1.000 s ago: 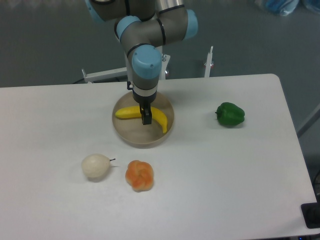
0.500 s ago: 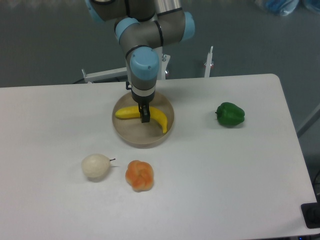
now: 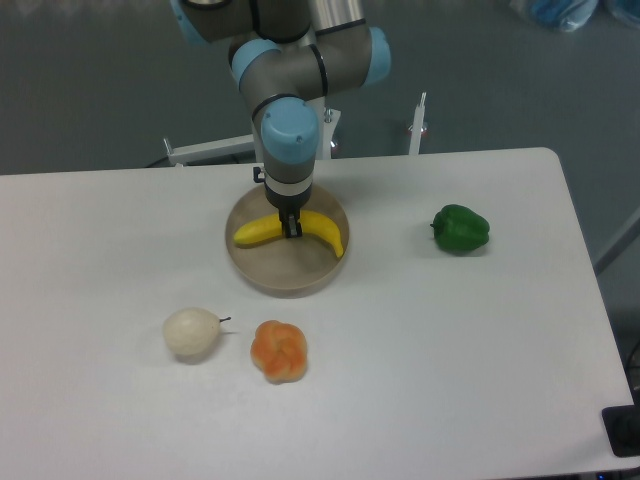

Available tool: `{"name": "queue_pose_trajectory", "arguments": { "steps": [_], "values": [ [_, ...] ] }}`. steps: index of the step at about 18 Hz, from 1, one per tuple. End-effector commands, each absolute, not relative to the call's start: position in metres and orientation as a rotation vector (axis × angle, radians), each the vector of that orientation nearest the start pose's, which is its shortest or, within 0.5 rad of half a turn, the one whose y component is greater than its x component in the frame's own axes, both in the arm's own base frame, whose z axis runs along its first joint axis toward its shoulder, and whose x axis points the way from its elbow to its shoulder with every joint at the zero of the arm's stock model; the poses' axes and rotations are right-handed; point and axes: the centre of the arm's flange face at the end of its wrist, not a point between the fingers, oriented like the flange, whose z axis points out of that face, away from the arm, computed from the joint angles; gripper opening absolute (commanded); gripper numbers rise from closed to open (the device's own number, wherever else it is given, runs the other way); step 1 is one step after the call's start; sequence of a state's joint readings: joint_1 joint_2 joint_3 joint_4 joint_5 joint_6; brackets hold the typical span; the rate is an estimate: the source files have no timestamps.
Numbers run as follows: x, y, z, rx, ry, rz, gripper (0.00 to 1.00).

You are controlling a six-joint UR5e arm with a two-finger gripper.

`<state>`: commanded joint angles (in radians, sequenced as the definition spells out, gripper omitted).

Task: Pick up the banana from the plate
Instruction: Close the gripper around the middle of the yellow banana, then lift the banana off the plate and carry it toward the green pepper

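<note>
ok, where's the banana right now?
In the fixed camera view the banana is over the plate, table's far middle, with the claw closed on its middle; green pepper further right.

A green pepper sat on the white counter toward its right side. Near the front left, a pale round fruit with a short stem lay just beside an orange lobed fruit.

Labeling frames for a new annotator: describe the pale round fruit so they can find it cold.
Start at the tan plate under the arm, then move toward the table's near-left area. Two fruits sit side by side there; take the left one, the cream-white fruit with a thin dark stem, not the lumpy orange fruit.
</note>
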<state>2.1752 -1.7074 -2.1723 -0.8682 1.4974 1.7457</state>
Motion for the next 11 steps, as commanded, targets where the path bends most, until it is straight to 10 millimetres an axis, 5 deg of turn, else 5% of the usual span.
{"name": "queue_pose_trajectory", "arguments": {
  "steps": [7, 11],
  "values": [
    [-0.159, 0.470, 0.271, -2.585, 1.523, 0.039, 0.14],
    [-0.221, 0.465, 0.301, -2.646, 1.378, 0.112, 0.14]
  ]
}}
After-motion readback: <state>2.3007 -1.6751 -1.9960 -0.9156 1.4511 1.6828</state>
